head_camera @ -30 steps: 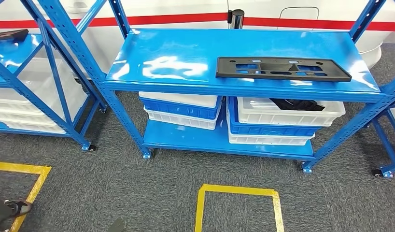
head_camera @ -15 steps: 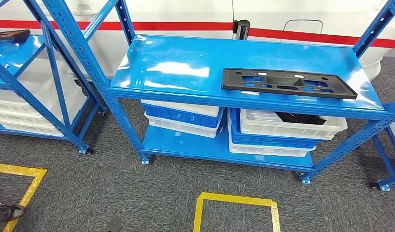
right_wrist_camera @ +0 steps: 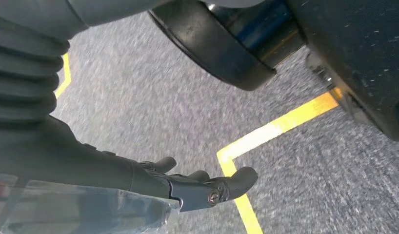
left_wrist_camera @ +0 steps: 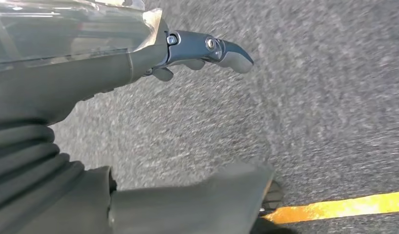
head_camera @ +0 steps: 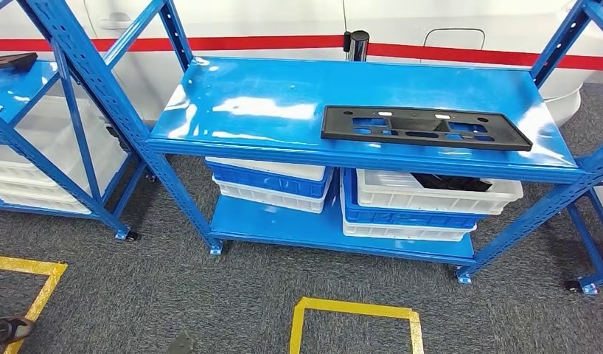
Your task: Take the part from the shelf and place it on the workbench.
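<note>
A long flat black plastic part (head_camera: 425, 127) with several cut-outs lies on the top board of the blue shelf (head_camera: 284, 103), toward its right end. In the left wrist view my left hand (left_wrist_camera: 202, 51) hangs over the grey carpet with its fingers apart and nothing in it. The right wrist view shows my right hand (right_wrist_camera: 202, 183) likewise hanging above the carpet, fingers loosely spread and holding nothing. Both hands are far below and in front of the shelf.
Stacked white and blue crates (head_camera: 424, 195) fill the shelf's lower level; one holds dark parts. A second blue rack (head_camera: 40, 125) stands at the left. A yellow tape square (head_camera: 354, 324) marks the carpet in front. My left hand (head_camera: 7, 330) is at the lower left.
The whole picture has shifted: the camera has moved, and the shelf now sits slightly more to the left and a little larger. The part lies unmoved on the shelf.
</note>
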### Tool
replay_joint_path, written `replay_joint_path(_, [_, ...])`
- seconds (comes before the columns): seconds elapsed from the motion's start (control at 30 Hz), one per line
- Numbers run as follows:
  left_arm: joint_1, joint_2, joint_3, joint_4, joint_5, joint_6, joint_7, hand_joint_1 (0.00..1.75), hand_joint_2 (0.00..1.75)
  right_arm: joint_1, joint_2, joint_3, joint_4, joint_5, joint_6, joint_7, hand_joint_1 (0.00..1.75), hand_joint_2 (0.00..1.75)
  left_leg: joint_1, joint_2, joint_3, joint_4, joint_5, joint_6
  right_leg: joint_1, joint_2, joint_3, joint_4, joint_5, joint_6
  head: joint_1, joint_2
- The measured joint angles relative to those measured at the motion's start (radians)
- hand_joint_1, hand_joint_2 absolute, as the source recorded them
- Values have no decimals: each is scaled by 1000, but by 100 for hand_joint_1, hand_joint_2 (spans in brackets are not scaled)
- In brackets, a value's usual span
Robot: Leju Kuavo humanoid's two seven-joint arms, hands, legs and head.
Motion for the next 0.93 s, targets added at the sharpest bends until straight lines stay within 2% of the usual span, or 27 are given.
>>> replay_joint_path(0.03, [12,1,-9,0,22,0,3,0,175,3,-1,0,-7,-24,1,-2,0,175,0,0,-19,29,-1,0,0,0,2,0,-2,-2,0,0])
replay_joint_path(0.07, [23,3,-19,0,44,0,7,0,175,5,-3,0,-16,-48,1,-4,0,175,0,0,-20,23,17,2,1,1,4,0,-3,-3,0,0])
replay_joint_path(0.1, [35,4,-30,1,66,1,9,0,175,6,-4,0,-26,-72,1,-6,0,175,0,0,-3,-23,51,5,1,3,7,0,-5,-4,0,0])
replay_joint_path(0.13, [45,6,-41,1,89,2,12,0,175,6,-5,-1,-37,-97,2,-8,0,175,0,0,27,-91,90,10,1,4,10,0,-7,-4,0,0])
replay_joint_path(0.17, [54,8,-53,1,112,2,15,0,175,6,-6,-1,-48,-122,2,-10,0,175,-2,0,57,-155,115,13,3,5,12,0,-9,-2,0,0])
replay_joint_path(0.2, [61,11,-66,1,135,4,17,0,175,6,-8,-1,-58,-147,3,-13,0,131,-4,0,79,-202,129,15,6,5,12,-1,-11,2,1,0])
replay_joint_path(0.23, [69,13,-79,1,159,5,20,0,131,8,-9,-1,-66,-173,4,-15,0,87,-7,0,90,-226,131,17,9,5,12,-3,-13,7,1,0])
replay_joint_path(0.3, [84,17,-106,1,206,9,26,0,44,15,-13,-1,-80,-224,8,-19,0,0,-14,-1,95,-235,127,26,11,5,13,-14,-13,20,1,0])
replay_joint_path(0.33, [91,20,-120,0,230,10,29,0,0,22,-15,-1,-85,-249,10,-21,0,0,-14,-1,101,-243,129,33,12,4,16,-15,-15,26,1,0])
replay_joint_path(0.4, [100,24,-146,-7,276,11,34,0,0,38,-20,-1,-91,-300,14,-25,0,0,-13,1,114,-261,136,49,15,2,0,29,-44,25,3,0])
replay_joint_path(0.47, [101,28,-172,-22,322,12,39,0,0,61,-25,-1,-93,-350,17,-28,0,87,-17,2,118,-267,138,59,17,0,-60,153,-103,10,3,0])
replay_joint_path(0.5, [101,31,-185,-32,345,13,42,0,0,75,-27,-1,-93,-375,19,-30,0,131,-20,1,119,-267,137,62,18,0,-94,216,-127,7,3,0])
replay_joint_path(0.53, [101,33,-199,-44,368,13,45,0,0,91,-30,-1,-91,-400,20,-32,0,175,-24,0,120,-267,135,64,20,0,-115,254,-137,8,2,0])
replay_joint_path(0.57, [100,35,-212,-57,390,14,48,0,0,108,-32,-1,-90,-423,20,-34,0,175,-28,-1,122,-267,134,66,22,0,-118,254,-128,12,3,0])
replay_joint_path(0.6, [99,36,-225,-71,412,14,50,0,0,125,-35,-1,-87,-446,21,-35,0,175,-31,-2,125,-266,133,67,25,0,-100,212,-105,18,3,0])
replay_joint_path(0.63, [98,37,-238,-86,432,14,52,0,0,140,-38,-1,-84,-468,21,-37,0,175,-34,-4,128,-266,131,67,29,0,-66,139,-73,22,2,0])
replay_joint_path(0.7, [94,40,-263,-112,469,15,56,0,0,165,-43,-1,-78,-510,22,-41,0,175,-42,-4,134,-264,124,63,37,0,-7,14,-17,15,1,0])
replay_joint_path(0.73, [93,42,-275,-123,489,16,58,0,0,174,-44,-1,-76,-532,23,-43,0,175,-45,-4,136,-263,121,60,39,0,8,-17,-2,7,1,0])
replay_joint_path(0.77, [92,45,-287,-132,508,16,61,0,0,180,-45,-1,-75,-553,24,-45,0,175,-46,-4,137,-262,119,57,41,1,11,-23,4,0,0,0])
replay_joint_path(0.8, [94,48,-299,-139,527,17,64,0,0,185,-46,-1,-75,-574,26,-47,0,131,-46,-4,137,-262,117,55,39,1,14,-27,8,-5,1,0])
replay_joint_path(0.87, [103,54,-324,-148,569,18,70,0,0,191,-47,-1,-77,-620,30,-52,0,131,-43,-4,134,-247,105,46,30,-1,20,-33,13,-15,0,0])
replay_joint_path(0.9, [112,58,-339,-150,594,19,73,0,0,192,-48,-1,-81,-646,32,-54,0,131,-40,-4,122,-218,84,39,24,-2,23,-36,14,-21,-1,0])
replay_joint_path(0.93, [116,59,-346,-151,608,19,75,0,0,193,-49,-1,-83,-660,33,-55,0,175,-38,-4,117,-204,73,35,21,-3,25,-38,15,-24,-2,0])
